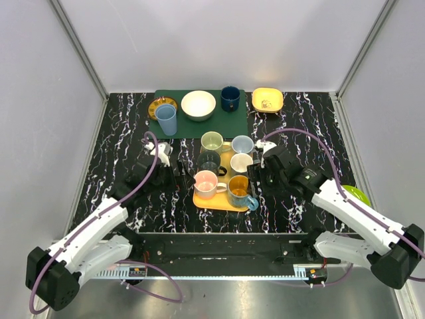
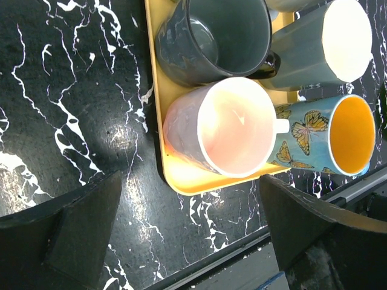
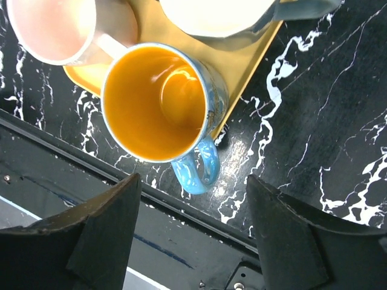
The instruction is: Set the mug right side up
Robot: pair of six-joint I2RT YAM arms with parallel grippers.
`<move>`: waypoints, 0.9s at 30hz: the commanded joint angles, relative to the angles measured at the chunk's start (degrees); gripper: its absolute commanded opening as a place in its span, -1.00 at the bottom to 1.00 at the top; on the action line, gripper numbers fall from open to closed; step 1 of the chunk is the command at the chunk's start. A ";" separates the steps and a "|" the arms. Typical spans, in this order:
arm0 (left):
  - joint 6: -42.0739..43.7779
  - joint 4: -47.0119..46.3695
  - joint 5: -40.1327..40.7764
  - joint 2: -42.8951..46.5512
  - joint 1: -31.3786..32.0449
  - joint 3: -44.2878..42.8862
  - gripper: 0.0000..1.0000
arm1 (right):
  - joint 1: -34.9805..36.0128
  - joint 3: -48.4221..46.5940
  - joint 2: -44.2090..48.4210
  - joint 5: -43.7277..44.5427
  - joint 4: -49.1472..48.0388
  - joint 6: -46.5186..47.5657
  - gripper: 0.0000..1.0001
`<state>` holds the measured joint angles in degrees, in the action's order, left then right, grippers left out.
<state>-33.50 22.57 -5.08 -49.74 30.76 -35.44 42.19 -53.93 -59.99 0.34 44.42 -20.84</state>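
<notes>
From above, a yellow tray (image 1: 222, 201) sits mid-table (image 1: 119, 133) with six mugs in two columns, every mouth facing up. At the far end are a pale green mug (image 1: 212, 141) and a light blue mug (image 1: 242, 143). In the middle are a grey mug (image 1: 210, 161) and a white-lined mug (image 1: 240, 162). Nearest are a pink mug (image 1: 205, 183) and the butterfly mug (image 1: 239, 190), at the tray's near right corner.

The left pincer (image 1: 163, 158) hangs just left of the tray and the right pincer (image 1: 261, 167) just right of it. Further back a green mat (image 1: 199, 126) carries a blue tumbler (image 1: 166, 119), a small yellow plate (image 1: 162, 105), a white bowl (image 1: 198, 105) and a dark blue mug (image 1: 230, 98). A yellow bowl (image 1: 267, 100) stands beside the mat; what is inside it is too small to tell.

In the left wrist view, the left pincer (image 2: 190, 181) is spread wide with nothing between its fingers. Beyond it the grey, pink, white-lined and butterfly mugs show bare insides.

In the right wrist view, the right pincer (image 3: 193, 181) also gapes wide, holding nothing. The butterfly mug stands right side up under it, its orange inside bare to the bottom. Its blue handle juts past the tray edge over the table.
</notes>
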 commanded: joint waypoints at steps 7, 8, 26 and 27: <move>-2.19 -2.62 -0.54 2.27 0.26 2.66 0.98 | 1.66 3.31 -1.18 -4.20 -3.55 -0.87 0.52; -2.27 -2.79 -0.63 2.27 0.26 2.83 0.98 | 1.92 3.48 -1.71 -4.47 -3.64 -0.78 0.52; -2.19 -1.12 -0.46 3.94 0.44 4.06 0.98 | 4.91 1.90 -13.22 2.74 -7.86 0.19 0.08; -2.19 -0.95 -0.46 4.03 0.35 3.98 0.98 | 5.00 1.99 -13.75 2.74 -8.04 0.19 -0.02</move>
<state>-35.62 22.63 -5.39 -46.52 30.94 -32.08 46.81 -50.85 -71.07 -1.98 38.52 -21.26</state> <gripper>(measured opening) 0.985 0.551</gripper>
